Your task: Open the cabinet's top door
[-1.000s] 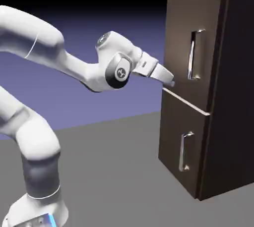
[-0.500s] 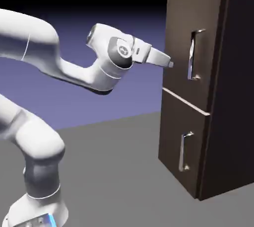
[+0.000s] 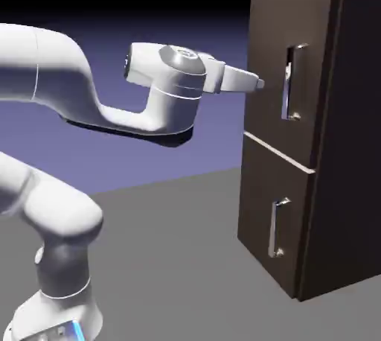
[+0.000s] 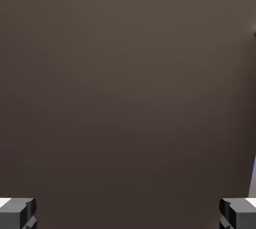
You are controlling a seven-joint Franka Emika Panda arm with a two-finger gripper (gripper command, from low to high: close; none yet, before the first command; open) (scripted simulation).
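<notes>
Top door (image 3: 271, 71) stands closed before me; my claw (image 4: 128, 213) is spread wide, pinching nothing, near its silver handle (image 3: 288, 83), pointing toward the panel.

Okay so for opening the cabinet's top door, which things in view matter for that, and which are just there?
Part of the job:
- top door, shut
- its tall silver handle
- the gripper, jaws wide apart, nothing between them

Just there:
- lower door, shut
- its shorter silver handle
- grey floor
</notes>
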